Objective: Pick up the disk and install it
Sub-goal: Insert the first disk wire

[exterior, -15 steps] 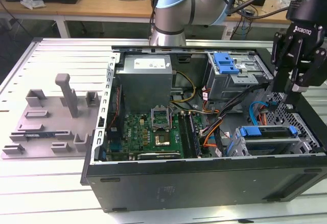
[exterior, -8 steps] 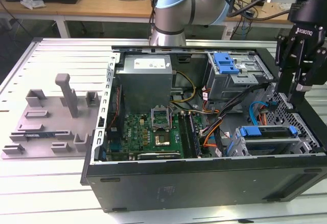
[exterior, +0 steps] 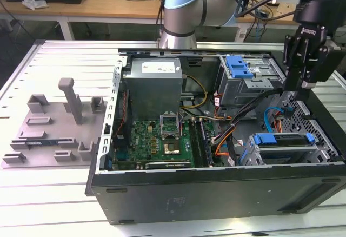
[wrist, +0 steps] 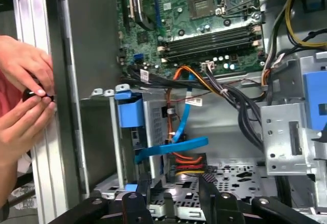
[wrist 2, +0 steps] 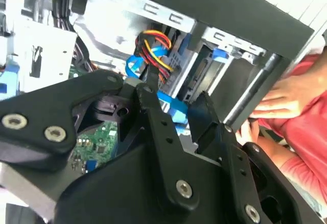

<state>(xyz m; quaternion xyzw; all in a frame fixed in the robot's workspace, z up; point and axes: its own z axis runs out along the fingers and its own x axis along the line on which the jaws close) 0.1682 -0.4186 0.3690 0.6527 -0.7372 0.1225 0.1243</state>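
1 disk (exterior: pixel 284 149): silver, blue-framed, in case (exterior: pixel 205 193) bay; end effector (exterior: pixel 300 85) above, empty.

An open black computer case (exterior: pixel 216 193) is seen centre-right in the exterior view, a green motherboard (exterior: pixel 157 139) exposed inside. A grey fixture (exterior: pixel 54 129) with posts is set at the frame's left.

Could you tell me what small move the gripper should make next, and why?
Probably ease the gripper slowly toward the disk. Its jaws stand open and empty over the case floor, near the bay where the disk lies in its blue bracket. Slowly, because a person's hand is close by the case wall.
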